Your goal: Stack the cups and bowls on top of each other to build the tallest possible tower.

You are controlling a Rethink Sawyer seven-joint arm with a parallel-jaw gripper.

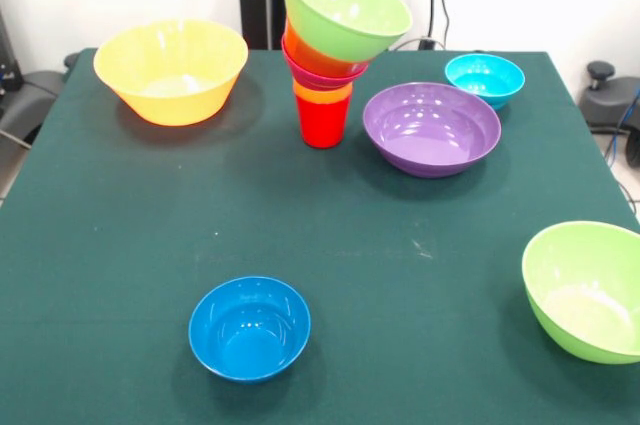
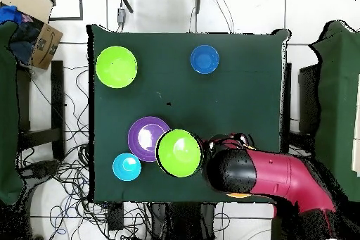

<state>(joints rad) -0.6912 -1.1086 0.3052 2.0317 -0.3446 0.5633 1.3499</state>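
The tower (image 1: 325, 55) stands on the green-covered worktop (image 1: 330, 245), toward its far side. A red cup (image 1: 323, 123) forms the base, with an orange cup rim (image 1: 322, 93) showing just above it, then a pink bowl (image 1: 322, 73), an orange bowl (image 1: 312, 53) and, on top, a lime green bowl (image 1: 345, 7) tilted so its opening faces the front camera and leans to the picture's right.

Taking the tower as landmark in the front view: the large yellow-orange bowl (image 1: 172, 70) sits well to its left, apart from it. The purple bowl (image 1: 431, 128) lies just beside it on the right, not touching the red cup, and the light blue bowl (image 1: 484, 79) stands right behind that purple one. Nearer the camera, the dark blue bowl (image 1: 249, 327) rests well in front of the tower, and a second lime green bowl (image 1: 586, 289) sits far to the front right at the worktop's edge.

From overhead, the red and black arm (image 2: 271, 175) reaches in right next to the tower's top bowl and covers part of the yellow-orange bowl. The jaws are hidden beneath it, but the front view shows that they are open.
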